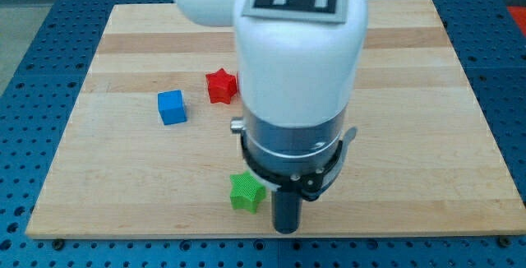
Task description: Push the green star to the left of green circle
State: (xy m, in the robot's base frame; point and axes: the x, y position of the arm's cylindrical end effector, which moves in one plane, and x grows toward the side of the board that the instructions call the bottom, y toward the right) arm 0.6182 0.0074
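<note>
Green star (246, 191) near the tabletop's (427, 136) bottom edge, my tip (285, 228) just beside it at four o'clock, no end effector jaws, red star (220, 85) at twelve, blue cube (172, 107) at ten.

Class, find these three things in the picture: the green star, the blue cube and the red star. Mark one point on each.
green star (245, 192), camera view, middle of its top face.
blue cube (172, 106), camera view, middle of the block.
red star (219, 85), camera view, middle of its visible part.

My tip (285, 228) just right of green star (246, 191), near wooden board's (427, 136) bottom edge.
</note>
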